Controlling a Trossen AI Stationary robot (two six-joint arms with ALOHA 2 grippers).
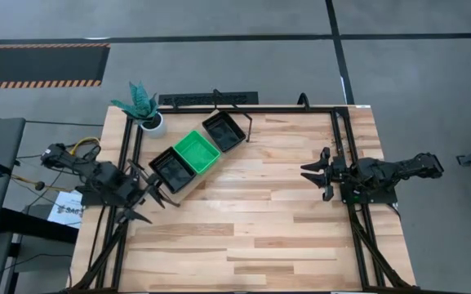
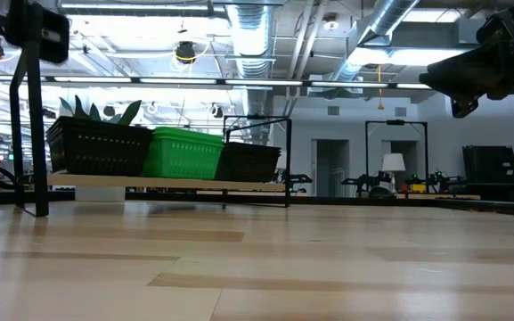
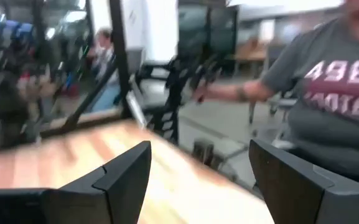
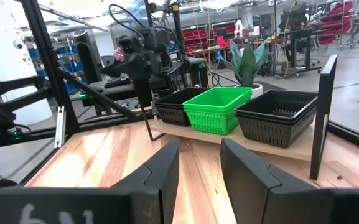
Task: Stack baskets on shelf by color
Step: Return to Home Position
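Observation:
Three baskets stand in a row, bottoms on the shelf (image 1: 186, 189) at the table's far left: a black basket (image 1: 171, 167), a green basket (image 1: 197, 151) in the middle and a black basket (image 1: 224, 131). The right wrist view shows the same green basket (image 4: 216, 109) between the two black ones (image 4: 179, 102) (image 4: 279, 115), on the light board (image 4: 291, 149). My left gripper (image 1: 149, 200) hovers open by the shelf's near end, holding nothing (image 3: 198, 149). My right gripper (image 1: 313, 173) hovers at the table's right, pointing level toward the shelf, open with nothing between its fingers (image 4: 199, 146).
A potted plant (image 1: 141, 106) stands at the far left corner behind the shelf. A black frame (image 1: 337, 131) runs along the table's edges. A person in a grey shirt (image 3: 335, 93) stands beyond the table. Bare wood (image 1: 251, 220) lies between the two arms.

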